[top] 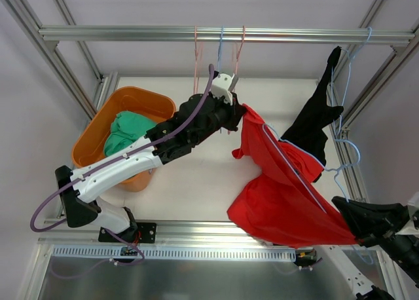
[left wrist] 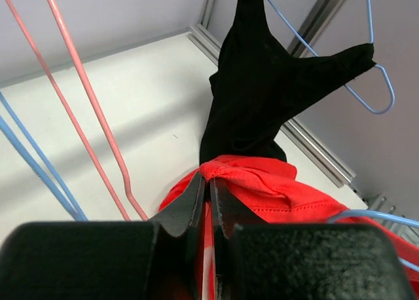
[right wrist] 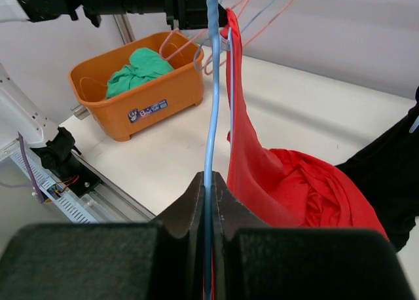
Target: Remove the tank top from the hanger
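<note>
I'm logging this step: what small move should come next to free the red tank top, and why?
Probably draw the left claw away from the right claw: the left pinches a bunched edge of the red tank top, the right clamps the blue hanger, and the top hangs stretched on its wire.

We see a white table. An orange basket sits at its left side, with green cloth inside. The lower part of the red tank top hangs over the table right of centre, well apart from the basket.
</note>
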Controlling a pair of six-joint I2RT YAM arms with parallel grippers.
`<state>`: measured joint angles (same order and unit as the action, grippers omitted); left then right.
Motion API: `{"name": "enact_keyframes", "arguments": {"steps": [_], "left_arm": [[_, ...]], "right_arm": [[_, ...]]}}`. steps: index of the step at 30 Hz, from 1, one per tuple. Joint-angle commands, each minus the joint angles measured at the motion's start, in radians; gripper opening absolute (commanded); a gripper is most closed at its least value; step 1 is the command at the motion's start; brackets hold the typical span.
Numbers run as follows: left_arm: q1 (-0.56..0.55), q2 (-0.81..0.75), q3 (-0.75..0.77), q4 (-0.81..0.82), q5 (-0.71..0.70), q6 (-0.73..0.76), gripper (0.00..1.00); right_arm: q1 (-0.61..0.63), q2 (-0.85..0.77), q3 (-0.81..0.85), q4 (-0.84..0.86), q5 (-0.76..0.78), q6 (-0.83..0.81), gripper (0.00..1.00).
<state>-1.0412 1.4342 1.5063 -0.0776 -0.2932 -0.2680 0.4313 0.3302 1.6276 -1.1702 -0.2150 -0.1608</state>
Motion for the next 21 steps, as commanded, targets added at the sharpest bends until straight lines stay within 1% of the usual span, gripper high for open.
{"name": "enact_keyframes", "arguments": {"steps": [1,2,3,4,5,6,7,8,9,10,11,12,13,14,15,16,17,18,19,20,21], "left_arm": [[-0.005,0.002,0.028,0.053,-0.014,-0.036,0.0],[-0.005,0.005,0.029,0.058,0.033,-0.028,0.0],[-0.006,0.009,0.026,0.067,0.143,-0.02,0.0],[-0.006,0.009,0.02,0.073,0.208,-0.005,0.0],[-0.008,0.006,0.005,0.128,0.273,-0.002,0.0],[-0.014,-0.012,-0.044,0.162,0.389,0.004,0.0],[-0.019,-0.023,-0.072,0.195,0.448,0.007,0.0],[-0.023,-0.046,-0.101,0.253,0.51,0.01,0.0],[-0.031,-0.053,-0.15,0.274,0.57,0.018,0.0],[-0.036,-0.061,-0.168,0.291,0.707,0.023,0.0],[-0.037,-0.067,-0.19,0.303,0.791,0.03,0.0],[-0.046,-0.072,-0.236,0.324,0.868,0.039,0.0],[-0.052,-0.072,-0.262,0.335,0.999,0.042,0.0],[-0.057,-0.074,-0.308,0.337,1.061,0.049,0.0],[-0.071,-0.075,-0.334,0.338,1.103,0.052,0.0],[-0.078,-0.075,-0.357,0.338,1.167,0.05,0.0],[-0.088,-0.077,-0.406,0.337,1.183,0.05,0.0],[-0.095,-0.08,-0.435,0.338,1.186,0.05,0.0],[-0.114,-0.081,-0.458,0.337,1.184,0.053,0.0],[-0.118,-0.087,-0.507,0.335,1.171,0.055,0.0],[-0.121,-0.09,-0.533,0.335,1.155,0.05,0.0]], "right_arm": [[0.021,-0.02,0.052,0.026,-0.02,-0.007,0.0],[0.021,-0.025,0.057,0.033,0.02,-0.002,0.0],[0.021,-0.042,0.051,0.067,0.04,0.0,0.0],[0.021,-0.058,0.034,0.101,0.06,0.001,0.0],[0.021,-0.078,-0.033,0.204,0.1,0.009,0.0],[0.021,-0.127,-0.076,0.265,0.117,0.01,0.0],[0.023,-0.15,-0.118,0.326,0.133,0.01,0.0],[0.023,-0.172,-0.159,0.456,0.179,0.015,0.0],[0.024,-0.192,-0.246,0.525,0.204,0.021,0.0],[0.023,-0.226,-0.291,0.606,0.25,0.027,0.0],[0.023,-0.236,-0.339,0.773,0.253,0.03,0.0],[0.024,-0.246,-0.427,0.856,0.25,0.043,0.0],[0.023,-0.24,-0.469,0.945,0.24,0.05,0.0],[0.023,-0.232,-0.51,1.131,0.218,0.061,0.0],[0.021,-0.22,-0.597,1.234,0.183,0.091,0.0],[0.023,-0.208,-0.645,1.345,0.166,0.104,0.0],[0.021,-0.173,-0.696,1.591,0.122,0.112,0.0],[0.021,-0.145,-0.747,1.714,0.096,0.116,0.0],[0.023,-0.116,-0.832,1.842,0.073,0.094,0.0],[0.021,-0.043,-0.862,2.044,0.022,0.074,0.0],[0.021,-0.007,-0.882,2.11,-0.006,0.041,0.0]]}}
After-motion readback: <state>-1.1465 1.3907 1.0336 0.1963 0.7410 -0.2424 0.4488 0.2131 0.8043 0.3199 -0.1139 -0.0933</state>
